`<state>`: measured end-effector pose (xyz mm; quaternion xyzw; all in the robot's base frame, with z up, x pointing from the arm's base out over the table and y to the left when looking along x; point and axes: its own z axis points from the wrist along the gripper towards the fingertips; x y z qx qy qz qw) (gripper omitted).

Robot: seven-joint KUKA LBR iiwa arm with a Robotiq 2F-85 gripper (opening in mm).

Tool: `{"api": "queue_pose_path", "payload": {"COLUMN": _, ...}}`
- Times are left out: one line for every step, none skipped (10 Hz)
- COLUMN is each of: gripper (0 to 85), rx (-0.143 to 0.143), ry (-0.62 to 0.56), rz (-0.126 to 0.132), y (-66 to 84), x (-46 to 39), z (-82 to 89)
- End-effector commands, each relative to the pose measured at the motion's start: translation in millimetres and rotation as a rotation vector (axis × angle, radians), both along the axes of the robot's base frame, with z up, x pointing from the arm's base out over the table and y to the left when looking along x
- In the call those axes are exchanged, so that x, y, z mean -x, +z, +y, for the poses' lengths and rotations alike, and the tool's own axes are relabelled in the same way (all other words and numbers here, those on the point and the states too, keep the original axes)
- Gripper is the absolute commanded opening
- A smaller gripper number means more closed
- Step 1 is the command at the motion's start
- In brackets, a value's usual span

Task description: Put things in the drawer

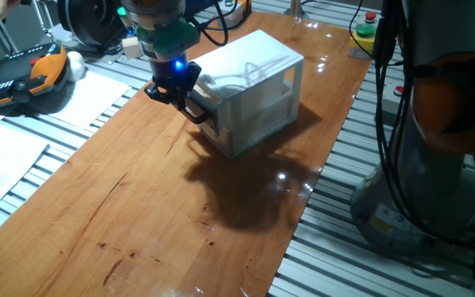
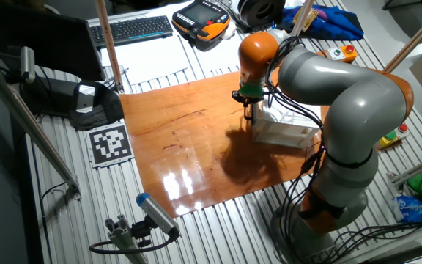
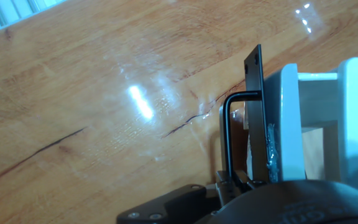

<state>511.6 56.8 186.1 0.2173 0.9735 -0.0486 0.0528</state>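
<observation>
Hovering at the front face of the white cabinet (image 1: 254, 91), the gripper (image 1: 190, 106) sits on the black bar handle (image 3: 230, 134) of the upper drawer (image 3: 288, 118), which the hand view shows pulled slightly out from the cabinet body; fingers appear closed around the handle, though the contact itself is partly hidden. A pale wooden block face (image 3: 316, 149) shows inside the cabinet frame behind the drawer front; cannot tell whether it is the cube. Cabinet stands near the far right edge of the wooden surface (image 1: 138, 206), with broad bare board on the near side.
</observation>
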Motion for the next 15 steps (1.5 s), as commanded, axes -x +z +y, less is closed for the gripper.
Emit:
{"api": "queue_pose_path", "payload": {"gripper": 0.0, "rx": 0.001, "ry": 0.001, "rz": 0.0, "y": -0.4, "x": 0.1, "z": -1.3}}
{"api": "queue_pose_path", "payload": {"gripper": 0.0, "rx": -0.003, "ry": 0.001, "rz": 0.0, "y": -1.7, "x": 1.1, "z": -3.2}}
{"api": "queue_pose_path", "payload": {"gripper": 0.0, "rx": -0.008, "ry": 0.003, "rz": 0.0, "y": -1.9, "x": 1.3, "z": -4.0}}
{"api": "queue_pose_path", "payload": {"gripper": 0.0, "rx": -0.011, "ry": 0.002, "rz": 0.002, "y": -1.3, "x": 1.5, "z": -5.2}}
{"api": "queue_pose_path", "payload": {"gripper": 0.0, "rx": -0.011, "ry": 0.004, "rz": 0.002, "y": -0.8, "x": 1.9, "z": -6.0}}
{"api": "queue_pose_path", "payload": {"gripper": 0.0, "rx": -0.011, "ry": 0.006, "rz": 0.002, "y": -0.6, "x": 2.6, "z": -7.0}}
{"api": "queue_pose_path", "payload": {"gripper": 0.0, "rx": -0.012, "ry": 0.007, "rz": 0.001, "y": -0.4, "x": 3.4, "z": -7.7}}
{"api": "queue_pose_path", "payload": {"gripper": 0.0, "rx": -0.01, "ry": 0.01, "rz": 0.001, "y": -0.4, "x": 4.1, "z": -8.6}}
{"api": "queue_pose_path", "payload": {"gripper": 0.0, "rx": -0.012, "ry": 0.012, "rz": 0.001, "y": -0.5, "x": 4.6, "z": -9.7}}
{"api": "queue_pose_path", "payload": {"gripper": 0.0, "rx": -0.013, "ry": 0.015, "rz": 0.0, "y": -0.2, "x": 4.9, "z": -11.3}}
{"api": "queue_pose_path", "payload": {"gripper": 0.0, "rx": -0.014, "ry": 0.019, "rz": 0.002, "y": -0.1, "x": 5.2, "z": -12.3}}
{"api": "queue_pose_path", "payload": {"gripper": 0.0, "rx": -0.015, "ry": 0.022, "rz": 0.002, "y": -0.2, "x": 5.7, "z": -13.2}}
{"api": "queue_pose_path", "payload": {"gripper": 0.0, "rx": -0.015, "ry": 0.028, "rz": 0.003, "y": -0.6, "x": 6.4, "z": -14.4}}
{"api": "queue_pose_path", "payload": {"gripper": 0.0, "rx": -0.016, "ry": 0.033, "rz": 0.002, "y": -0.6, "x": 7.4, "z": -15.3}}
{"api": "queue_pose_path", "payload": {"gripper": 0.0, "rx": -0.015, "ry": 0.041, "rz": -0.002, "y": -0.4, "x": 8.8, "z": -16.3}}
